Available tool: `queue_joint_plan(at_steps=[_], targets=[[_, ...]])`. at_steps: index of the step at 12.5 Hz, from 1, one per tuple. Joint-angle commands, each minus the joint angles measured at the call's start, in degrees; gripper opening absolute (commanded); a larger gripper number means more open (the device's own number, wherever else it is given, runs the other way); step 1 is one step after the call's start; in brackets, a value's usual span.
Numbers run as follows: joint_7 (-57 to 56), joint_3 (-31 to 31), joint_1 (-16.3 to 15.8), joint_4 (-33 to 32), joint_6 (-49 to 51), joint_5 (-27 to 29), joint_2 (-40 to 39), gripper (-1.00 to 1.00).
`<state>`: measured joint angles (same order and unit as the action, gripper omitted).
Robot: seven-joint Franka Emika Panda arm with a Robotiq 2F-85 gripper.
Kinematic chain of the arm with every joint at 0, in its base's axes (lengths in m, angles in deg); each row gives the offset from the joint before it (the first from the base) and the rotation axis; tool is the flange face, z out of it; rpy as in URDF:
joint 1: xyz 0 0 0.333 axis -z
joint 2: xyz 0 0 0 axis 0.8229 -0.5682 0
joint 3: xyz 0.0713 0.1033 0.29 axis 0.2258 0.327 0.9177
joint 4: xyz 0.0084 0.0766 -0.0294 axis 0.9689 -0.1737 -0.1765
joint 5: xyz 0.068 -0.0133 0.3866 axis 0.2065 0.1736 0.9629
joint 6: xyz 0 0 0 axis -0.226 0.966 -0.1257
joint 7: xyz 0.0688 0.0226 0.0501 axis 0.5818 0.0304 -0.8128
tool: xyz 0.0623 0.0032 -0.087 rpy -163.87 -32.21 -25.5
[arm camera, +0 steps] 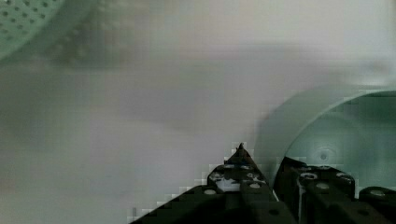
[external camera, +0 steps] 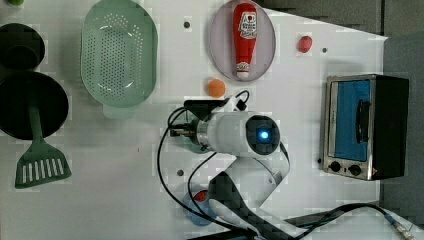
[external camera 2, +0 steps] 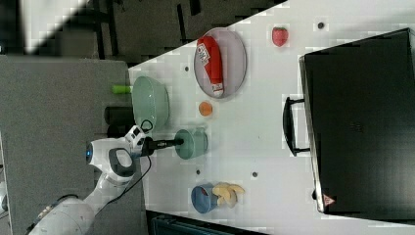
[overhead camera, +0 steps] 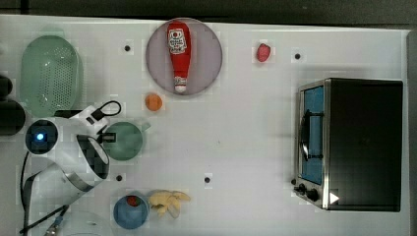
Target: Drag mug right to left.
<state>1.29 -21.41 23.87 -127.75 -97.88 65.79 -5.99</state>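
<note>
A robot test bench dressed as a play kitchen. A white table (overhead camera: 246, 147) with small dark bolt holes carries kitchen props: a toaster oven (overhead camera: 349, 143) by the top view's right edge, a ketchup bottle (overhead camera: 179, 54) on a plate (overhead camera: 209, 59) near the top view's far edge, and a green colander (overhead camera: 49, 73) toward the top view's left edge. A white robot arm (overhead camera: 64, 157) with trailing cables stands at the top view's left edge.

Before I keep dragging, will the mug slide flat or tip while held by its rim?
The mug looks squat with a wide base in the right view, so it probably slides rather than tips. The tool straddles its wall, one finger inside, so it may pivot. The table looks smooth, so drag is likely low.
</note>
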Motion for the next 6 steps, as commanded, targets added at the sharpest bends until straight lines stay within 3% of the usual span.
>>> queue_joint_plan(at_steps=[1,6], targets=[[5.7,-0.6,-3.1,2.8,1.6,0.2,-0.5,-0.65],[5.8,-0.6,-3.8,5.7,1.7,0.2,-2.4,-0.59]])
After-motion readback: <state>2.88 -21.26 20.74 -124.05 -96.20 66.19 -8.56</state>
